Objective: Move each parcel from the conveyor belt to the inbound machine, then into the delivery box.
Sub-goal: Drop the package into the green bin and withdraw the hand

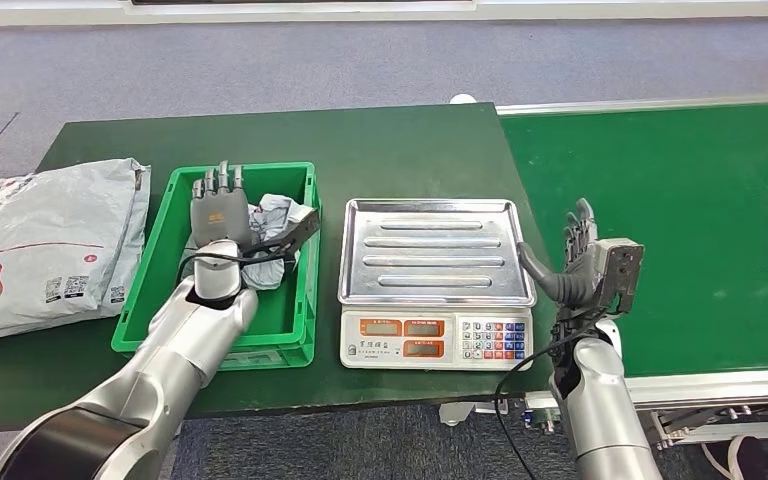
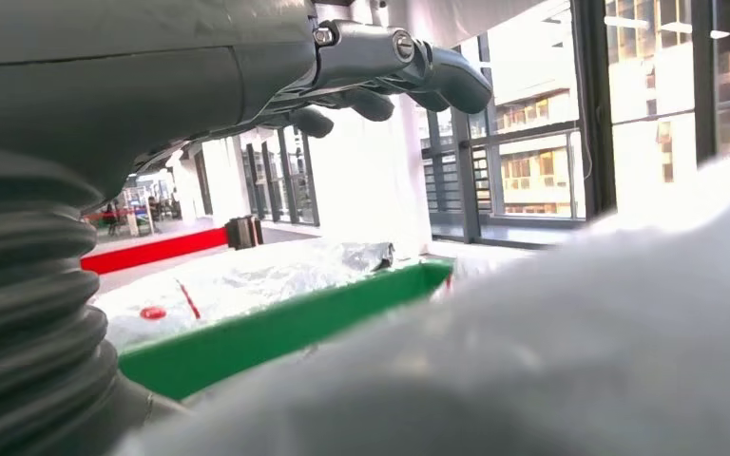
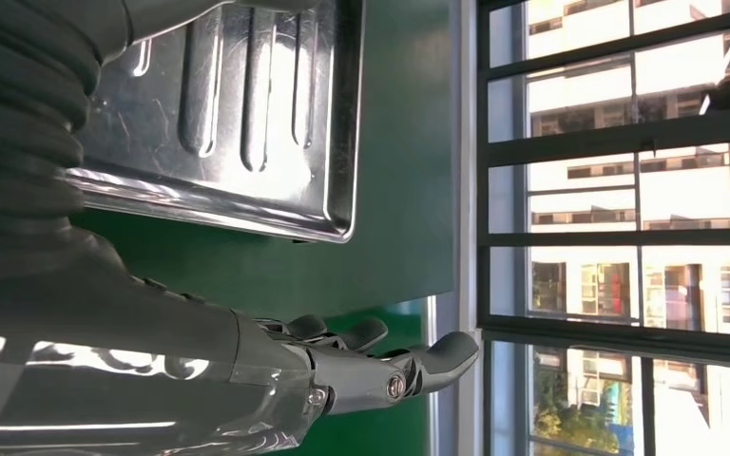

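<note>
Left hand [image 1: 218,208] spread flat over crumpled grey plastic parcel [image 1: 278,222] in green plastic crate [image 1: 294,300], holding nothing; right hand [image 1: 590,262] open, empty, beside steel-tray scale [image 1: 433,250].

- I see my right hand [image 3: 380,366] from just behind the wrist, its fingers [image 3: 442,353] stretched out and slightly spread, with nothing in them.
- The steel weighing tray [image 3: 238,114] lies just beside the hand, bare and ribbed, one rounded corner towards the fingers.
- The tray stands on the dark green worktop [image 3: 409,190], near its edge.
- A brighter green belt [image 3: 366,432] lies under the fingers.
- Beyond the worktop's edge are large windows [image 3: 627,228] with buildings outside.
</note>
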Tool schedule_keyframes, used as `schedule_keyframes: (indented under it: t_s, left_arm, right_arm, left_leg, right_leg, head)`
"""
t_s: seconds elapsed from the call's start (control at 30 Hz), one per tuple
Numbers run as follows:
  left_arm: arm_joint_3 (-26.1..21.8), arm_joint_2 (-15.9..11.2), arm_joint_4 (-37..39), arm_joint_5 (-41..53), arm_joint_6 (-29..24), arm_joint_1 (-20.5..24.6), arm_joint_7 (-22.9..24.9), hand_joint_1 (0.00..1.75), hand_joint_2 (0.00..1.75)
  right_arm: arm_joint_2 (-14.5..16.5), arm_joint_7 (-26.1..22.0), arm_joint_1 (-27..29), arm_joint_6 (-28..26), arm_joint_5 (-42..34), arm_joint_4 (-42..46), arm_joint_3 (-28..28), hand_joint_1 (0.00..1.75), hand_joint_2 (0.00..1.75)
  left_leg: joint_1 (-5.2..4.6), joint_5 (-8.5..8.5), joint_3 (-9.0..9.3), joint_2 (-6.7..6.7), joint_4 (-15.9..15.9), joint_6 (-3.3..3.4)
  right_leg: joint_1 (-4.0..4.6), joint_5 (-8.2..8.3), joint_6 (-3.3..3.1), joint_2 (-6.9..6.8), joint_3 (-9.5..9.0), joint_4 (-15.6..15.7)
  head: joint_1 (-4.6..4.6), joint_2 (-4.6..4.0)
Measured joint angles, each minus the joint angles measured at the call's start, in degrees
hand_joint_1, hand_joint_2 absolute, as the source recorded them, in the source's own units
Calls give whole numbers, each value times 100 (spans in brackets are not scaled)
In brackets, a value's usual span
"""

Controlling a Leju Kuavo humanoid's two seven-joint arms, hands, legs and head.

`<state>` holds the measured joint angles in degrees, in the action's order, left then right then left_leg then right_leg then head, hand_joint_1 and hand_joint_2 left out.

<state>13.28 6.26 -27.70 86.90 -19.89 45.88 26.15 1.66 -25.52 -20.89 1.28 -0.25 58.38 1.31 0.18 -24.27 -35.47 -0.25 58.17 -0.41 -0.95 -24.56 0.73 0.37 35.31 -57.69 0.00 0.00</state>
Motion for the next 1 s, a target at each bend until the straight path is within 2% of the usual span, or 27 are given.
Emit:
schedule_keyframes:
  t_s: [0.3,0.47,0.53,0.7,0.83,0.93,1.0]
  left_arm:
    - [-12,-118,-4,2,83,285,257,0,175]
    - [-28,-155,-12,-13,-168,379,-55,0,175]
    - [-124,-152,-40,-153,-417,432,-419,0,175]
    - [-688,-88,-210,-1353,-940,536,-1847,0,175]
    - [-949,-39,-277,-1730,-1008,557,-2190,0,175]
    - [-1206,23,-327,-2776,-708,560,-2937,0,175]
    - [-1492,79,-354,-3866,-35,557,-3507,0,175]
  right_arm:
    - [0,-24,-187,57,-8,-16,0,0,175]
    - [-5,-50,-202,42,-8,-39,0,0,175]
    - [-19,-56,-189,35,-11,-39,0,0,175]
    - [-66,-42,-225,50,-69,-85,-1,0,175]
    - [-100,-40,-328,57,-95,-174,-8,0,175]
    - [-134,-76,-422,64,-163,-296,-39,0,175]
    - [-169,-141,-513,79,-233,-437,-81,0,175]
  left_leg:
    - [0,0,-5,0,0,0]
    - [0,0,-6,-1,0,0]
    - [1,0,-8,-1,0,0]
    - [2,0,-11,0,1,0]
    - [2,0,-12,-3,1,1]
    - [2,0,-13,-3,1,1]
    - [2,0,-13,-3,1,1]
  right_leg:
    - [1,0,1,0,4,0]
    - [3,0,0,0,6,0]
    - [2,0,0,0,8,0]
    - [-2,0,1,0,10,0]
    - [-1,0,1,-2,10,0]
    - [-1,0,1,-3,10,0]
    - [-1,0,1,-2,10,0]
  head:
    - [-1,0]
    - [-1,0]
    - [0,0]
    - [0,0]
    - [-1,0]
    - [-2,0]
    - [-1,0]
